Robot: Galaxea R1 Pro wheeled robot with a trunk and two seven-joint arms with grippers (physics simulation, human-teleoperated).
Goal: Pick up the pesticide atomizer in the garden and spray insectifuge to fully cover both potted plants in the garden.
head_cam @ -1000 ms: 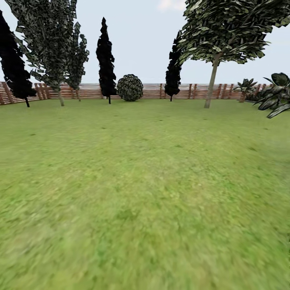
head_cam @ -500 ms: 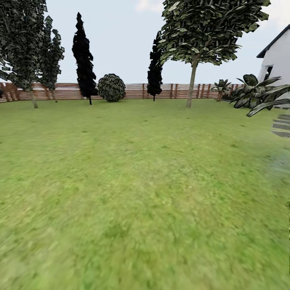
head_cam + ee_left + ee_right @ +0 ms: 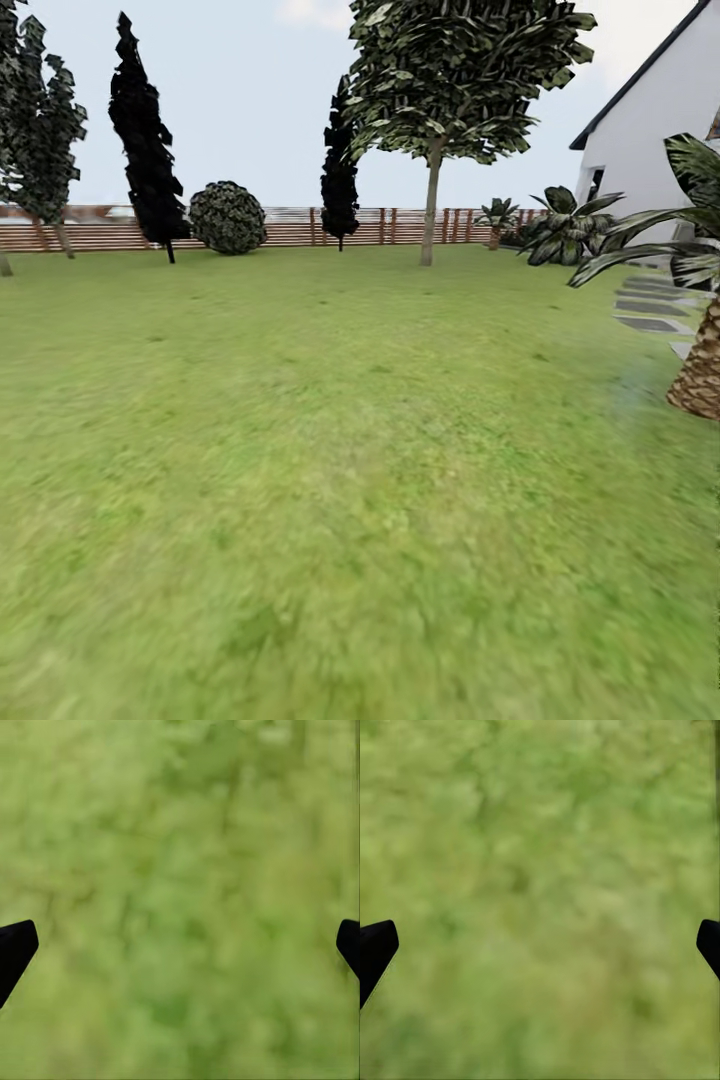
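The garden lawn [image 3: 330,450] spreads ahead in the head view, green and blurred near me. The pesticide atomizer and the potted plants are out of view. In the left wrist view my left gripper [image 3: 180,952] is open over bare grass, its black fingertips [image 3: 15,949] far apart at the frame's sides. My right gripper [image 3: 540,952] is likewise open over grass, both fingertips [image 3: 375,949] dark at the edges, nothing between the fingers.
A slatted brown fence [image 3: 290,228] closes the far side, with dark cypresses [image 3: 145,140], a round bush [image 3: 228,217] and a leafy tree [image 3: 432,200]. At right stand a scaly palm trunk [image 3: 700,375], broad-leaved plants [image 3: 565,228], grey stepping stones [image 3: 650,305] and a white house [image 3: 655,140].
The whole head view has swung right: trees and fence slid left, while the white house, stepping stones and palm trunk have come into view at the right.
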